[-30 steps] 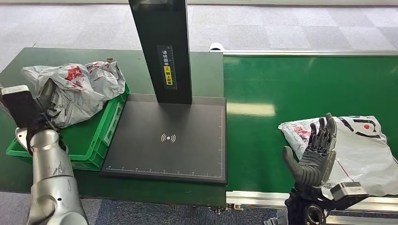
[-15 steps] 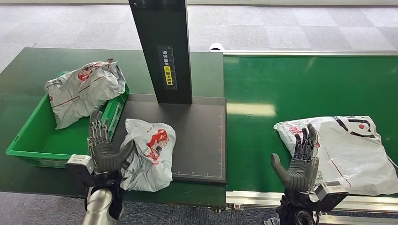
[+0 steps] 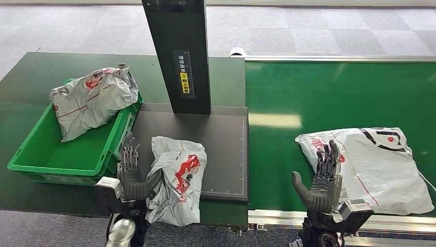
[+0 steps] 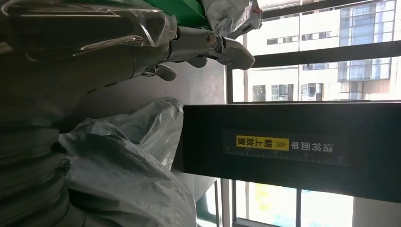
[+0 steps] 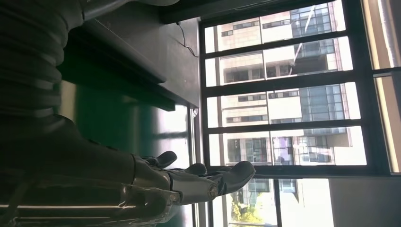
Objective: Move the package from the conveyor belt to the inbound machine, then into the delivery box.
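Green delivery box (image 3: 31, 157) left of left hand, grey package (image 3: 90, 100) heaped inside it. Left hand (image 3: 131, 172) upright, fingers apart, thumb against crumpled package (image 3: 177, 180) lying just right of it on inbound machine plate (image 3: 226, 154); firm grip cannot be told. Right hand (image 3: 324, 182) released, fingers spread, over conveyor belt (image 3: 277, 154); large package (image 3: 380, 167) just right of it.

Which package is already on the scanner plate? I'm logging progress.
The crumpled grey package with red print beside the left robot hand. The other two lie in the green bin and on the conveyor belt.
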`<action>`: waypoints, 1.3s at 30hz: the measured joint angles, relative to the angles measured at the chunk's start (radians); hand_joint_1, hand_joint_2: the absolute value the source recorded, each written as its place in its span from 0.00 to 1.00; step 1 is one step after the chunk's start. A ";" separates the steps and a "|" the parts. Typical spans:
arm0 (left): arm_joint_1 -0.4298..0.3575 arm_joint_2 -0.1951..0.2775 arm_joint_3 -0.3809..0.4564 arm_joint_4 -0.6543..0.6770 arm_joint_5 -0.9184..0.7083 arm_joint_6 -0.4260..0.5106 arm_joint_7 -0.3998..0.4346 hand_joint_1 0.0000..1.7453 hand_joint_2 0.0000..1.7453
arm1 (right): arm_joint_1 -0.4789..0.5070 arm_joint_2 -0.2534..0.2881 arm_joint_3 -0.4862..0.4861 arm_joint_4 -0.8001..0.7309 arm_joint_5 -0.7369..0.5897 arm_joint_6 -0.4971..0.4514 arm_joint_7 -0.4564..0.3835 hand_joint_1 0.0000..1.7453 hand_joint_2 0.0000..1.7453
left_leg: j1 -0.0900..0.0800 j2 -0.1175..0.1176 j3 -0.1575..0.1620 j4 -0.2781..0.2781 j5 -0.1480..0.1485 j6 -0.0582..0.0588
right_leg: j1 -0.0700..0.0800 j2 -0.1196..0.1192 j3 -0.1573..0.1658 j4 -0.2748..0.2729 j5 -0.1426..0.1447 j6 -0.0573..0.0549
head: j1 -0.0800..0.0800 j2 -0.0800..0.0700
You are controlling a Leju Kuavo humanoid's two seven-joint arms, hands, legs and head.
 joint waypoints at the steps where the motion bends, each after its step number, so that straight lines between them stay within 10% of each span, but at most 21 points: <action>1: 0.000 0.000 -0.001 0.002 0.000 0.001 0.000 0.00 1.00 | 0.000 0.000 0.000 0.001 0.000 0.000 0.000 0.00 1.00 | 0.000 0.000 0.000 0.000 0.000 0.000 | 0.000 0.000 0.000 0.000 0.000 0.000 | 0.000 0.000; 18: 0.017 -0.021 0.064 -0.003 -0.033 -0.002 0.000 0.00 1.00 | -0.003 -0.002 0.005 0.032 -0.010 -0.013 0.000 0.00 1.00 | 0.000 0.000 0.000 0.000 0.000 0.000 | 0.000 0.000 0.000 0.000 0.000 0.000 | 0.000 0.000; 22: 0.017 -0.022 0.071 -0.004 -0.032 -0.004 0.000 1.00 1.00 | -0.006 -0.004 0.006 0.038 -0.012 -0.016 0.000 0.00 1.00 | 0.000 0.000 0.000 0.000 0.000 0.000 | 0.000 0.000 0.000 0.000 0.000 0.000 | 0.000 0.000; 39: 0.019 -0.027 0.075 -0.016 -0.028 -0.001 0.000 1.00 1.00 | -0.008 -0.009 0.006 0.045 -0.020 -0.020 0.000 0.00 1.00 | 0.000 0.000 0.000 0.000 0.000 0.000 | 0.000 0.000 0.000 0.000 0.000 0.000 | 0.000 0.000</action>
